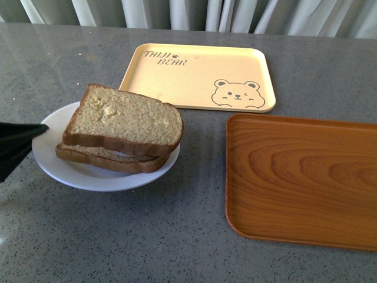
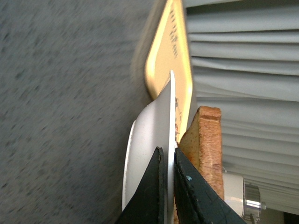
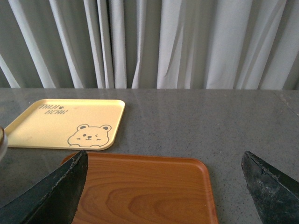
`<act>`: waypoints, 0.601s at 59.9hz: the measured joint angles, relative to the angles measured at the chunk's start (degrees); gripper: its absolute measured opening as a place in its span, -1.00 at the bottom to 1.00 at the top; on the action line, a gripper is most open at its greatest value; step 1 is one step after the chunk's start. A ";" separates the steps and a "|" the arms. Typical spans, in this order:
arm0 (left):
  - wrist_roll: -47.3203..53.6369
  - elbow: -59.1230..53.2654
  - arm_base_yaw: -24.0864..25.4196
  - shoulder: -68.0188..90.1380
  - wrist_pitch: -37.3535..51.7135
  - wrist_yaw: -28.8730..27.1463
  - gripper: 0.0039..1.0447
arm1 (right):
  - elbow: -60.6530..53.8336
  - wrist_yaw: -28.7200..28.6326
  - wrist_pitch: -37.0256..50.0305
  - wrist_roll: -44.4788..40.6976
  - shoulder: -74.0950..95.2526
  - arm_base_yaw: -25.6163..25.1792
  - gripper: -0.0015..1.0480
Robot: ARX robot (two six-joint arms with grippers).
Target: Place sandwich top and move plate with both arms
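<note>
Clamping plate [image 1: 52, 158] rim in left gripper [image 2: 168, 151], right gripper [image 3: 164, 157] jaws wide apart, empty; I'd lift level so sandwich top [image 1: 126, 118] won't slide.

Front cam looks down over the table [image 1: 147, 236] from the robot's body. Left wrist cam's edge-on right at the plate [image 2: 152, 130] rim, right wrist cam's low over the wooden tray [image 3: 140, 191] facing the curtains [image 3: 187, 42]; all three catch the bear tray [image 1: 197, 73].

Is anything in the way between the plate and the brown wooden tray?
Nothing visible does. Only bare grey tabletop lies between the plate and the wooden tray; the bear tray sits farther back.
</note>
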 joint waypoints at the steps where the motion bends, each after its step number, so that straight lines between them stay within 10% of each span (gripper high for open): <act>1: -0.04 0.13 0.07 -0.33 -0.07 -0.07 -0.96 | 0.00 0.00 0.00 0.00 0.00 0.02 0.82; 36: -1.92 7.17 -3.19 -2.29 -5.18 -1.11 -0.96 | 0.00 0.00 0.00 0.00 0.00 0.00 0.82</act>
